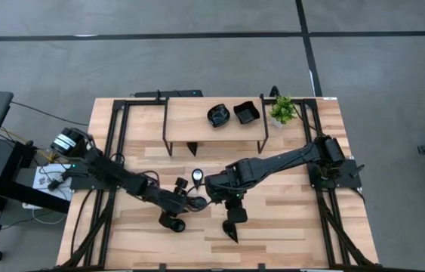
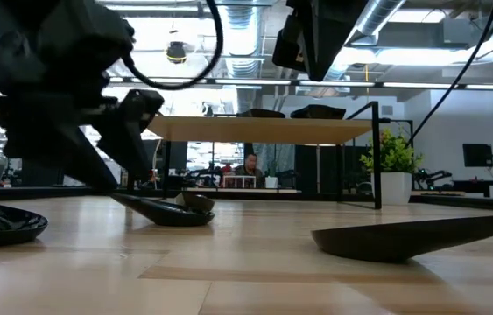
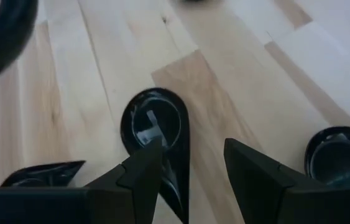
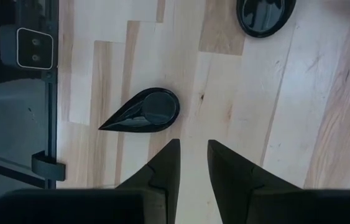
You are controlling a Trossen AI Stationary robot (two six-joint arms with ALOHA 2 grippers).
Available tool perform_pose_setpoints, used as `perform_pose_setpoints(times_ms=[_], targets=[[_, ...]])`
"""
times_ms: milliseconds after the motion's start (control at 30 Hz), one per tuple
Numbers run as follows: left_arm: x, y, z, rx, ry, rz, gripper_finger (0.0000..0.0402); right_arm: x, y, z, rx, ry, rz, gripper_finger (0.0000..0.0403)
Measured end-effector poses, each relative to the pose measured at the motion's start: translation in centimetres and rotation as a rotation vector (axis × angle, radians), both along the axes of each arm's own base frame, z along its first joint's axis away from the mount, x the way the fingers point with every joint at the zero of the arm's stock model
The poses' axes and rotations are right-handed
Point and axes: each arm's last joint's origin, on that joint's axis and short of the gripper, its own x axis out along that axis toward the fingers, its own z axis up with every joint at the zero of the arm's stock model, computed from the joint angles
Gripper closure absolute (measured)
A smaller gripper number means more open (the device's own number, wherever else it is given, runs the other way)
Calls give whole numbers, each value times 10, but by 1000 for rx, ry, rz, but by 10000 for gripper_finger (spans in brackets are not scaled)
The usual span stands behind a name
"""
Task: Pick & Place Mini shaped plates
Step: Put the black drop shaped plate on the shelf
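Observation:
A glossy black teardrop plate [image 3: 156, 124] lies flat on the wood table, also visible in the high view as the teardrop plate [image 1: 197, 177]. My left gripper [image 3: 190, 165] is open at the plate's pointed end, one finger above its hollow and the other outside its rim. My right gripper [image 4: 192, 155] is open with a narrow gap, above bare wood beside a second teardrop plate [image 4: 140, 112], touching nothing. More black plates lie around: a round one [image 1: 172, 221] and a teardrop [image 1: 231, 228] near the table's near edge. My left gripper straddles the teardrop plate's rim near its pointed end [image 3: 178, 180], slanting down from the table's left. One finger [image 3: 147, 162] stands over the hollow and the other [image 3: 249, 168] outside it. The plate lies flat on the table. I cannot tell whether either finger touches it.
A low shelf [image 1: 214, 130] stands at the table's far side with two black plates [image 1: 218, 115] [image 1: 246, 112] on top and a potted plant [image 1: 282, 109] beside it. Both arms crowd the table's middle. A person [image 2: 248, 164] sits far behind the table.

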Motion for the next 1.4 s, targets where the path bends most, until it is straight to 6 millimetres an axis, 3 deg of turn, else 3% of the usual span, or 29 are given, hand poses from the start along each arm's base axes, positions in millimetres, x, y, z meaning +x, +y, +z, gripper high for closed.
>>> perform_pose_setpoints(times_ms=[1400], targets=[[9,3,-15,-48,13,-11,225,1,0,0,-1,-17,17,326]])
